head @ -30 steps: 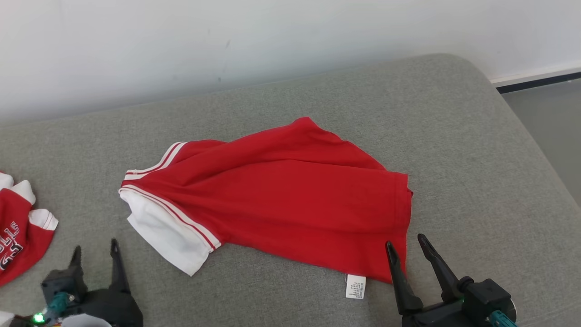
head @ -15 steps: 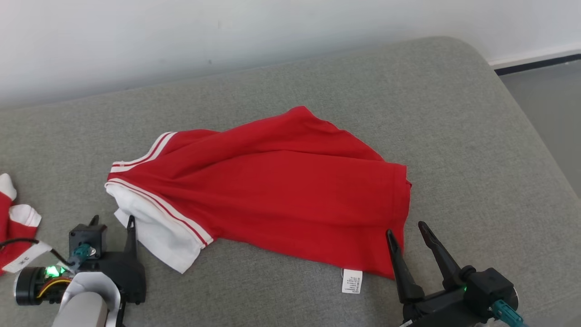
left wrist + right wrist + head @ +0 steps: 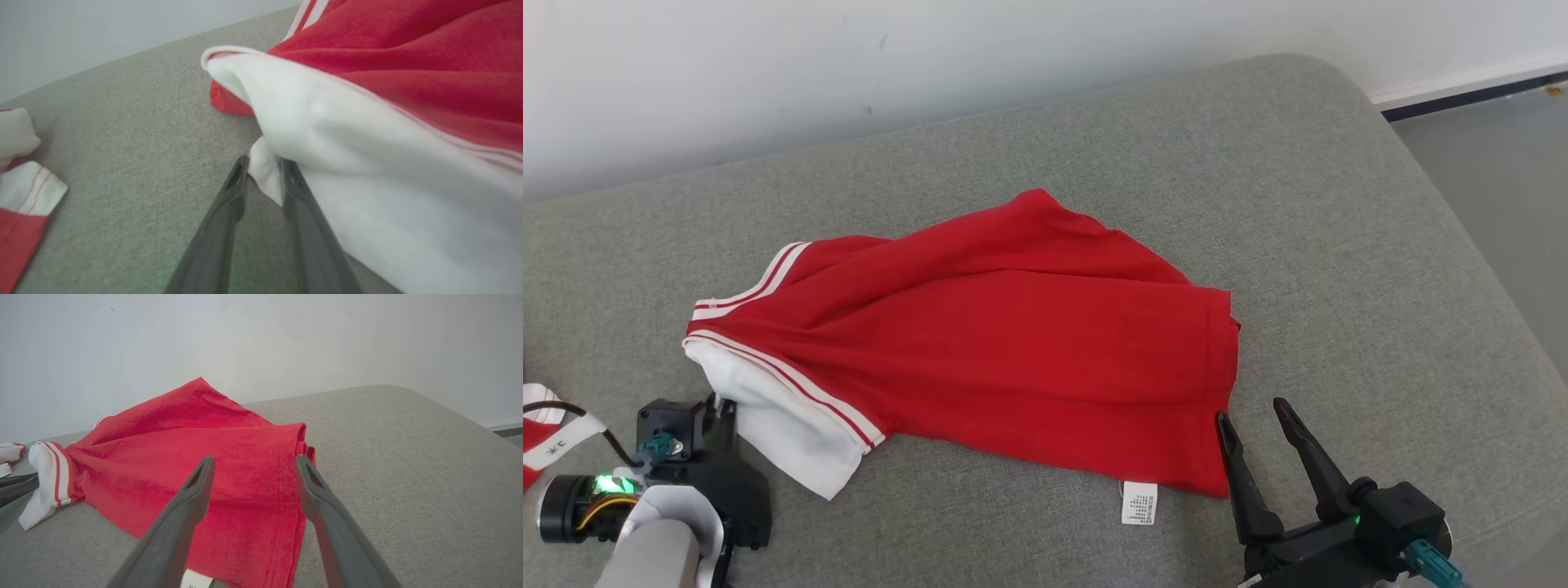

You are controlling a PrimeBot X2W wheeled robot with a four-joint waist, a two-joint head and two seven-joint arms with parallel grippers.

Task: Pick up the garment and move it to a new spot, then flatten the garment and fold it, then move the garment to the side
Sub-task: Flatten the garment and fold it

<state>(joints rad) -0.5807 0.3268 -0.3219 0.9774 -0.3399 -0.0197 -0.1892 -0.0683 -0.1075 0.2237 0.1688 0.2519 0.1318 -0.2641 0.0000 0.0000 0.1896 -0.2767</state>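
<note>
A red garment [image 3: 1013, 343] with a white, red-striped sleeve [image 3: 784, 441] lies spread and rumpled on the grey cushion [image 3: 1339, 269]. My left gripper [image 3: 719, 404] is at the sleeve's left edge. In the left wrist view its jaws are nearly together, and this gripper [image 3: 263, 165] is closing on a small fold of the white sleeve [image 3: 367, 163]. My right gripper [image 3: 1250, 412] stands open at the garment's lower right corner. In the right wrist view its fingers [image 3: 196, 490] hang just above the red hem [image 3: 286, 473], with nothing between them.
A second red and white garment [image 3: 551, 433] lies at the cushion's far left, also seen as the other garment [image 3: 20, 183] in the left wrist view. A white care label [image 3: 1139, 502] sticks out from the near hem. The cushion's rounded right edge drops to the floor [image 3: 1503, 163]; a wall stands behind.
The head camera has shifted. My left gripper has moved up to the white sleeve's edge and is closing on it. The right gripper has stayed open near the corner.
</note>
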